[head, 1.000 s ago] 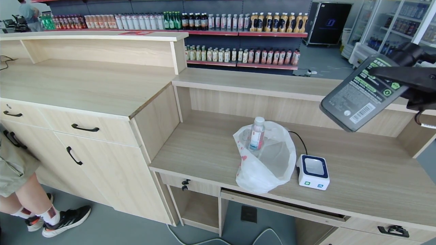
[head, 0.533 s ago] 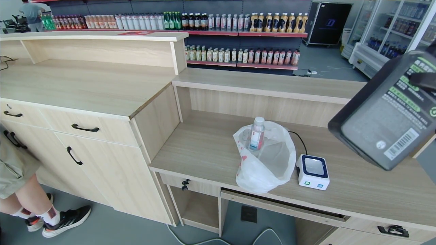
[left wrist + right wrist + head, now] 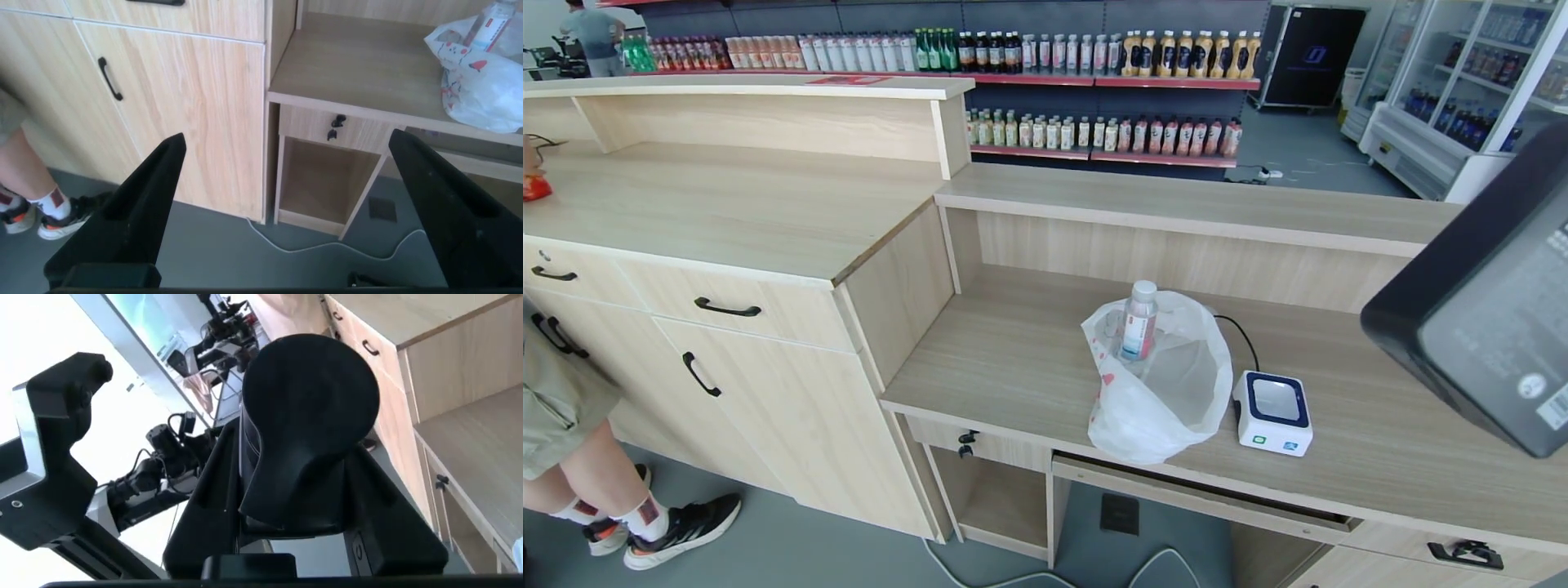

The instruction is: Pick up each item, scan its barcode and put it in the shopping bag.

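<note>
My right tool (image 3: 304, 490) is clenched on the black bottle (image 3: 1486, 318), held high at my right, well above the surface (image 3: 1405, 441). I should bring it down slowly and turn its barcode (image 3: 1553, 407) to face the scanner (image 3: 1274, 411) beside the bag (image 3: 1156, 400).

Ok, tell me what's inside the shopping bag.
A bottle with a white cap stands upright inside the shopping bag, its top poking out. The white plastic hides the bag's bottom, so anything lying there cannot be seen.
</note>
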Controlling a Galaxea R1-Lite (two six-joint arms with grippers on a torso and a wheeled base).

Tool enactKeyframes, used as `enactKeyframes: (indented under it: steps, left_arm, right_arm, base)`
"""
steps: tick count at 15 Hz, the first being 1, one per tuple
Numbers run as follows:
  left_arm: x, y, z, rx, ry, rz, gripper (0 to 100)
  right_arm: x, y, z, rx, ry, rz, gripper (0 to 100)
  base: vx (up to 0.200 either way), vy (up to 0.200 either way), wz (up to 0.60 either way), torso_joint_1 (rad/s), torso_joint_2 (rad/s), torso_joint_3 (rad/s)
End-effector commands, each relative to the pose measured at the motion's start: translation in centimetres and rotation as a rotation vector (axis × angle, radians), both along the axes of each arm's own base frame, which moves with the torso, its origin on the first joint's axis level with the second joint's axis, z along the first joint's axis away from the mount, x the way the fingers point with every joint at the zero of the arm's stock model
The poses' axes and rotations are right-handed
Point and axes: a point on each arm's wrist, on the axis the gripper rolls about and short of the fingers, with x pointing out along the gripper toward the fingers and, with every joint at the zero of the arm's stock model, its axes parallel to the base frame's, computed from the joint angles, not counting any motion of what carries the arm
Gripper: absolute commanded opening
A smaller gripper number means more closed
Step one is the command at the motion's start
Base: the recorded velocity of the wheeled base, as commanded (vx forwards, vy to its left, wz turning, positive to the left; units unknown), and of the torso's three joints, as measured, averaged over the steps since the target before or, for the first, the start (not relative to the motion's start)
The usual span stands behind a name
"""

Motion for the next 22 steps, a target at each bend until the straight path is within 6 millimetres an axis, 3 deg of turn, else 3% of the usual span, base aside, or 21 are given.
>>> enactKeyframes:
  steps: [1,11,22]
  left_arm:
    - [0.0,0.0,0.0,-0.001,0.0,0.0,100]
    - [0.0,0.0,0.0,0.0,0.0,0.0,100]
    - [0.0,0.0,0.0,0.0,0.0,0.0,100]
  right_arm:
    - [-0.8,0.0,-0.5,-0.001,0.005,0.014,0]
    - [-1.7,-0.1,-2.5,-0.022,0.092,0.018,0]
    - [-1.8,-0.1,-3.1,-0.029,0.097,0.016,0]
  base:
    - [0.0,0.0,0.0,0.0,0.0,0.0]
    - [0.0,0.0,0.0,0.0,0.0,0.0]
    - [0.0,0.0,0.0,0.0,0.0,0.0]
